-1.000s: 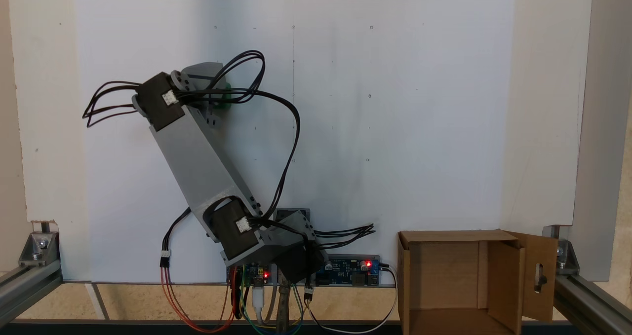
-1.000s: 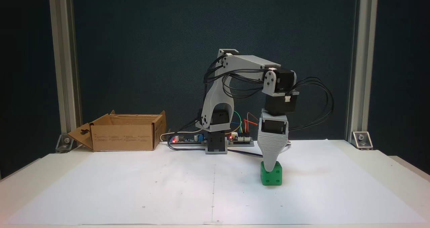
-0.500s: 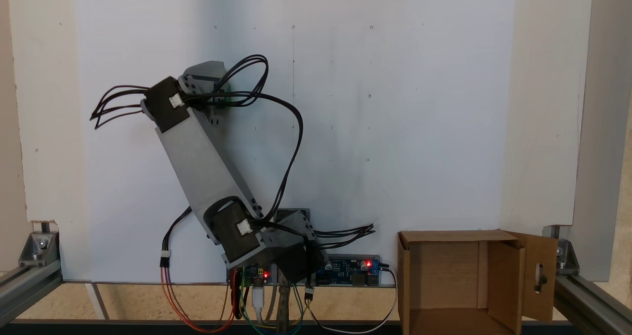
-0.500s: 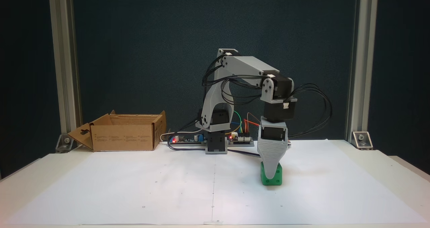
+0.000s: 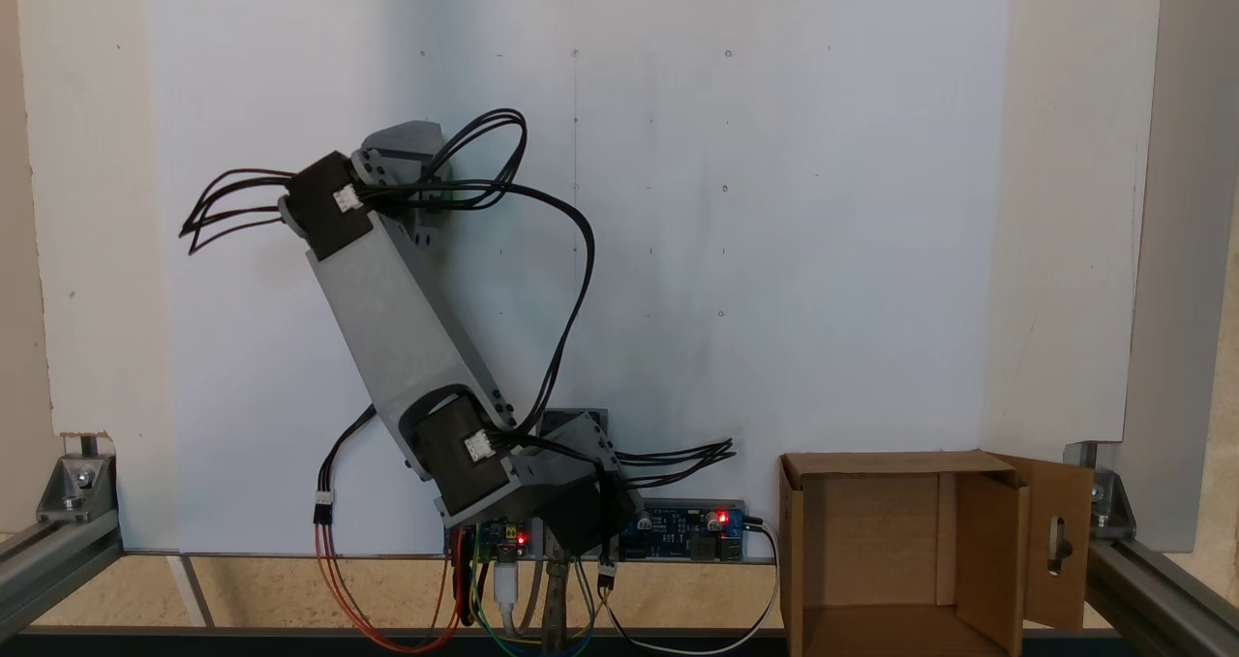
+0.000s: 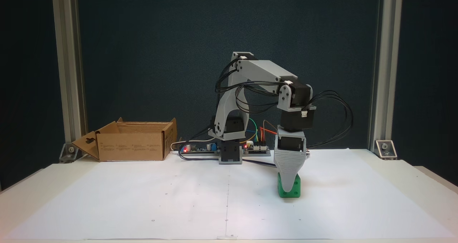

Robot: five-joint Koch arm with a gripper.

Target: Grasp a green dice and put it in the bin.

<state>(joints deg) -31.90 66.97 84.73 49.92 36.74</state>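
The green dice (image 6: 295,190) rests on the white paper, right of centre in a fixed view. My gripper (image 6: 287,190) points straight down over it, and the grey front jaw covers the middle of the dice's front face almost to the paper. The other jaw lies behind it, so the gap between them is hidden. From above, a sliver of the green dice (image 5: 440,195) peeks out beside the wrist. The bin (image 6: 130,146), an open brown cardboard box with a slotted flap, stands at the back left; from above the bin (image 5: 881,462) is at the lower right.
The arm's base and circuit boards (image 6: 229,149) with loose wires sit at the back centre. Aluminium frame posts (image 6: 384,67) stand at both sides. White paper (image 6: 143,200) covers the table between the dice and the bin.
The arm has lowered a little; the gripper has come down further over the dice, whose front is now more covered. The dice and bin have not moved.
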